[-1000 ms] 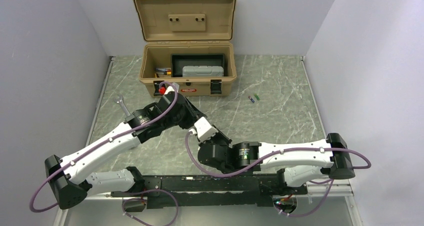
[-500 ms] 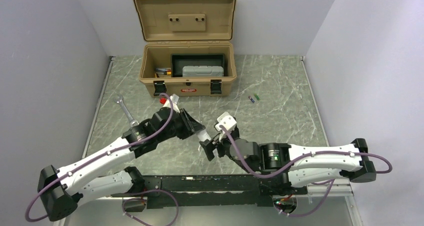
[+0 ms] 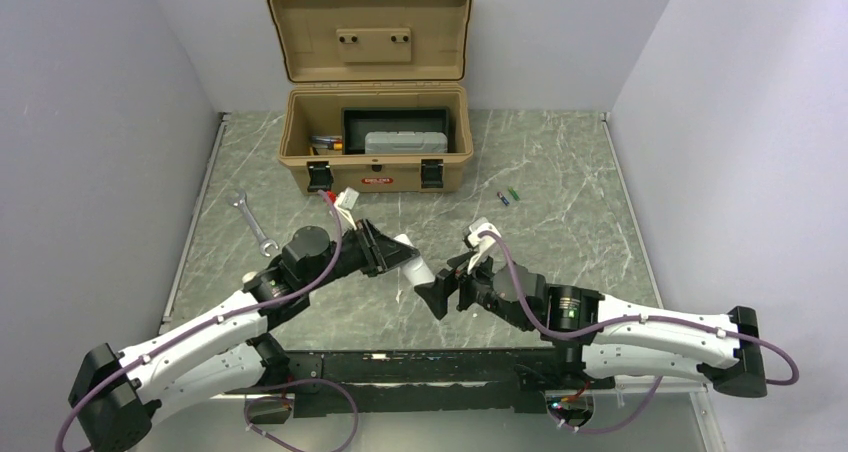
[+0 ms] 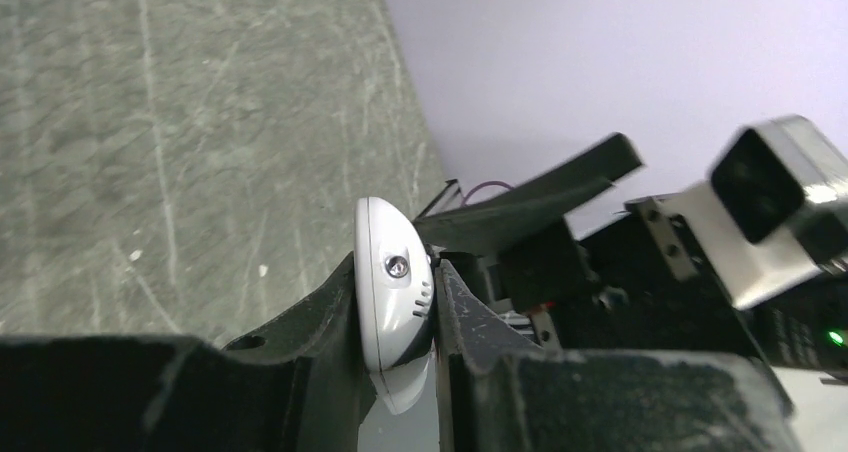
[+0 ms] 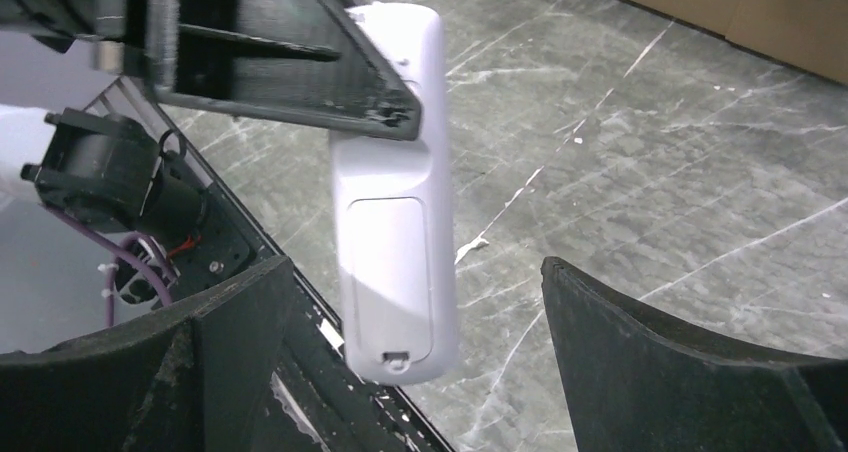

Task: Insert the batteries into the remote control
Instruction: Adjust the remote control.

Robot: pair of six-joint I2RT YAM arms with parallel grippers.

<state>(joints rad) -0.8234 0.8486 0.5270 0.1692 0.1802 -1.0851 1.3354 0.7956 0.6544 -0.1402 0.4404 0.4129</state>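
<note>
Containers: one tan toolbox [image 3: 372, 172] at the back of the worktop [image 3: 560, 172], lid [image 3: 369, 32] swung up and standing open. Inside, a black tray [image 3: 395, 122] along the rear. In front of it lies a grey case [image 3: 405, 142]. A few small coloured items [image 3: 325, 142] sit at the left end; too small to identify.

Batteries [image 3: 510, 196]: both loose on the worktop, just right of the toolbox's front corner. They lie side by side, purple nearer the arms, green behind it. Well apart from both arms.

Remote control [image 3: 413, 260]: held clear of the worktop, in front of the toolbox and between the two arms.
- Left claw [image 3: 395, 252] pinches it across its front and back faces near one end. In the left wrist view the fingers [image 4: 330, 322] press on either side of the rounded white end [image 4: 393, 292].
- Long axis runs from upper left to lower right in the top view. The free end points toward the right claw [image 3: 447, 290].
- The back face is turned to the right wrist camera [image 5: 395, 222]. It shows a rectangular panel outline with a small latch near the free end.

Right claw: fingers spread wide, holding nothing. The remote's free end hangs just beyond its tips, not touching either finger.

Other: silver wrench [image 3: 252, 223] flat on the worktop, left of the left arm.
</note>
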